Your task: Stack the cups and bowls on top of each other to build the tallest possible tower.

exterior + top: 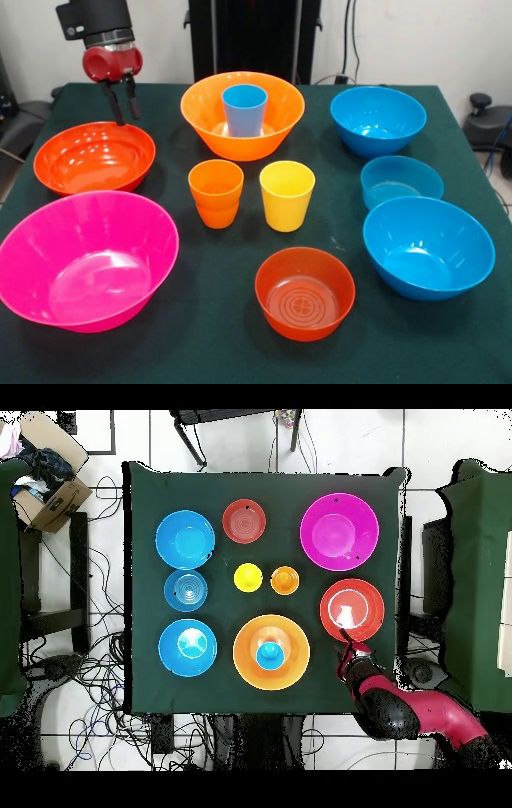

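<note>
**me:** On the green table I've got everything spread out in plain sight. At the robot's end sits the big orange bowl with the blue cup standing upright inside it, so that's the only stacked pair so far. Just in front of it, the orange cup with the stepped base and the yellow cup stand side by side, close but not touching.

**other:** Where's the arm?

**me:** Over the far corner, the one on the front camera's left. The gripper hangs above the far rim of a red-orange bowl. Its two black fingers point down with a wide gap between them and nothing in it, so wide open, gripping nothing. From overhead the gripper sits at that bowl's edge nearest the base.

**other:** And the other bowls?

**me:** The big pink bowl sits right in front of that red-orange one, at the camera-side corner. The second red-orange bowl is near the front edge, mid-table, on its own. Down the other side there's a column of three blues: a larger blue bowl at the far end, the small shallow blue bowl in the middle, and another larger blue bowl nearest the camera. The last two look like they're touching, or almost.
</note>
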